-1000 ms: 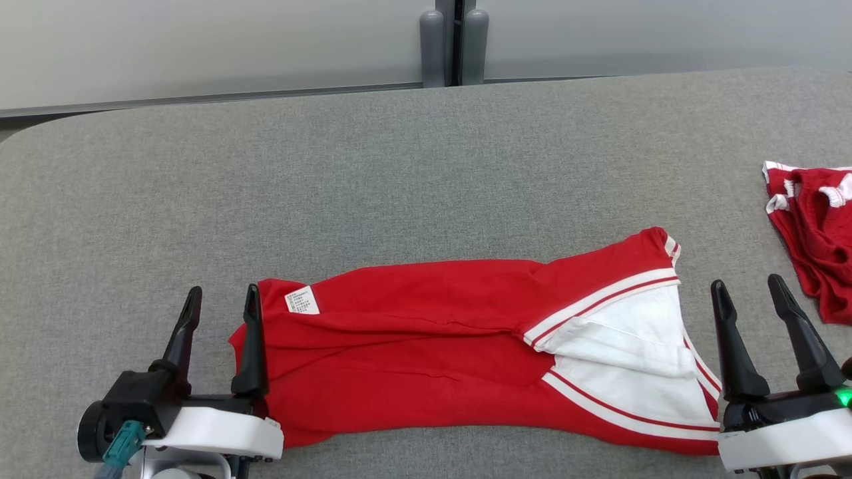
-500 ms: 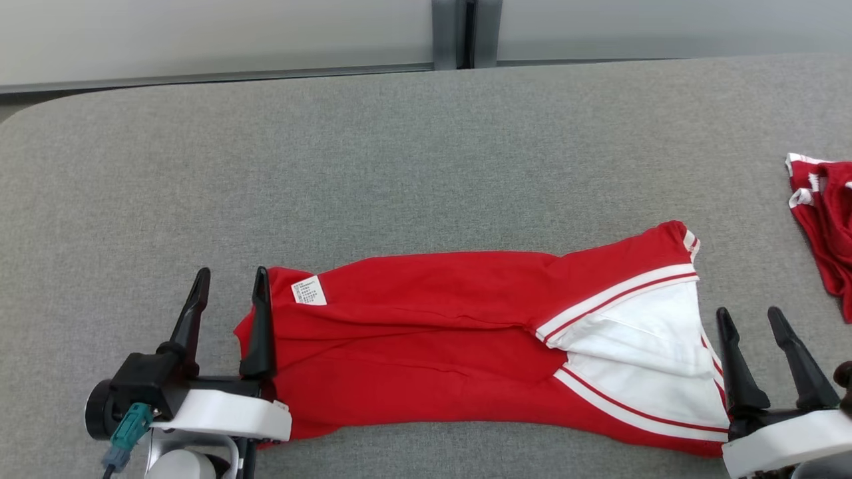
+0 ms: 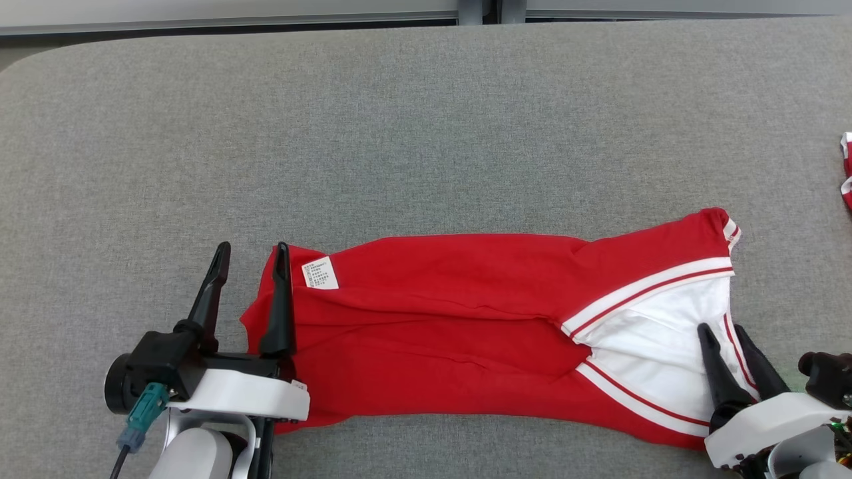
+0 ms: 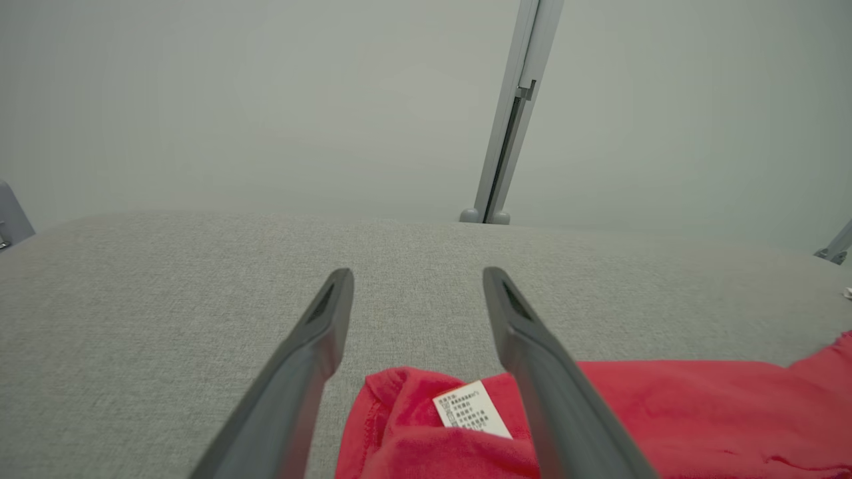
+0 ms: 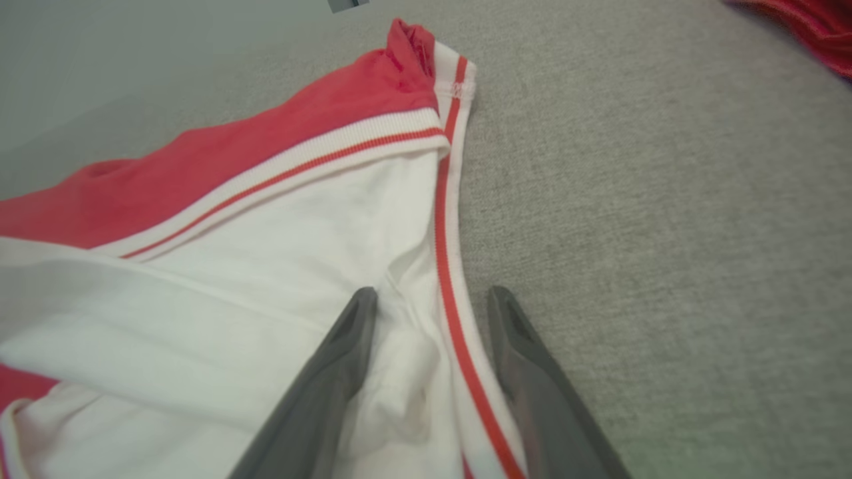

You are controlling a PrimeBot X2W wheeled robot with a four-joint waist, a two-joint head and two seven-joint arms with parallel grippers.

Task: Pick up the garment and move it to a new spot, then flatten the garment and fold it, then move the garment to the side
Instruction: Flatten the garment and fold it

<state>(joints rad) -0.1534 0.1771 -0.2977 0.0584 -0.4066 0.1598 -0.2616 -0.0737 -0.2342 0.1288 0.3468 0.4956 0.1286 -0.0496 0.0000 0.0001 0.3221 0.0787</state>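
Observation:
The garment [image 3: 452,319] is red with a white panel and red-striped white trim, and lies stretched sideways across the near part of the grey table [image 3: 399,133]. My left gripper [image 3: 253,247] is open at the garment's left end, its right finger over the cloth beside the white label [image 3: 321,273]. In the left wrist view, the left gripper [image 4: 417,273] straddles the label [image 4: 466,416] and the red hem [image 4: 665,412]. My right gripper [image 3: 721,327] is open over the white right end. In its wrist view, the right gripper [image 5: 432,293] has the striped edge [image 5: 449,293] between its fingers.
A second red and white garment [image 3: 847,173] lies at the table's right edge, also seen as red cloth [image 5: 812,26] in the right wrist view. A pale wall with a grey post [image 4: 506,133] stands behind the table's far edge.
The head camera has tilted down and shifted. My right gripper has moved down onto the garment's white striped edge, with its fingers slightly closer together. The left gripper stays at the left end.

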